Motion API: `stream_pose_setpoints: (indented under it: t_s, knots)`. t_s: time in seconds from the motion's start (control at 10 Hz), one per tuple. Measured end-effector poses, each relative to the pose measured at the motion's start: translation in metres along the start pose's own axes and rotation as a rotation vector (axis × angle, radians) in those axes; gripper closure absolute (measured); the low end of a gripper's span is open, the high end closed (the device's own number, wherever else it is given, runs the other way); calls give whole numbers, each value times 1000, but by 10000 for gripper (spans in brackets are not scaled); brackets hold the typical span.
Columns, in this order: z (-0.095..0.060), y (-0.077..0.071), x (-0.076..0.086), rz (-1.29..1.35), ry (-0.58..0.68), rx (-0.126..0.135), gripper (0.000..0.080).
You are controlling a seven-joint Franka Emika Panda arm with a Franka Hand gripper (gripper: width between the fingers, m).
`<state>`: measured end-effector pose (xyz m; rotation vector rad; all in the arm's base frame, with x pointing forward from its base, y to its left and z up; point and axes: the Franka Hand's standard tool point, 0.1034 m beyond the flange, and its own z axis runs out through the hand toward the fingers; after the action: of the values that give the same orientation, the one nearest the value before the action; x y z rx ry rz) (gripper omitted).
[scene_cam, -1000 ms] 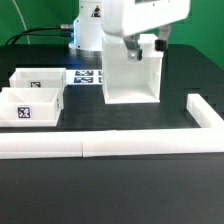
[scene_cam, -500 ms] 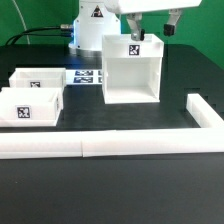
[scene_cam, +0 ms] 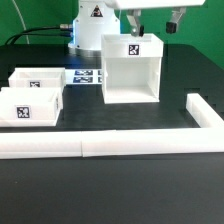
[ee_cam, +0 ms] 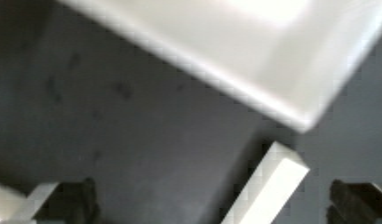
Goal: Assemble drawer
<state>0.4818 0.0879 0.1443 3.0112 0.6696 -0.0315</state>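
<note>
The tall white open-fronted box housing (scene_cam: pixel 132 68) stands upright on the black table, its opening facing the front and a tag on its top edge. Two small white open-top trays (scene_cam: pixel 38 78) (scene_cam: pixel 28 105) sit one behind the other at the exterior view's left, each with a tag. My gripper (scene_cam: pixel 152 20) hangs open and empty just above the housing's top, clear of it. In the blurred wrist view the housing's white corner (ee_cam: pixel 223 50) fills the upper part. My dark fingertips (ee_cam: pixel 63 200) stand wide apart at the picture's edge around the gripper's middle (ee_cam: pixel 214 200).
A long low white L-shaped wall bar (scene_cam: pixel 100 146) runs along the front and turns back at the exterior view's right (scene_cam: pixel 203 112). The marker board (scene_cam: pixel 85 76) lies beside the back tray. A narrow white strip (ee_cam: pixel 277 185) shows in the wrist view.
My gripper was down at the housing's top a second ago. It has moved mostly level and stands open above it. The housing and trays have not moved.
</note>
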Motion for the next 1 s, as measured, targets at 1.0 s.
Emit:
stream_pose_setpoints:
  t_s: [1.0]
  knots:
    - [25,-32,-59,307,0,58,150]
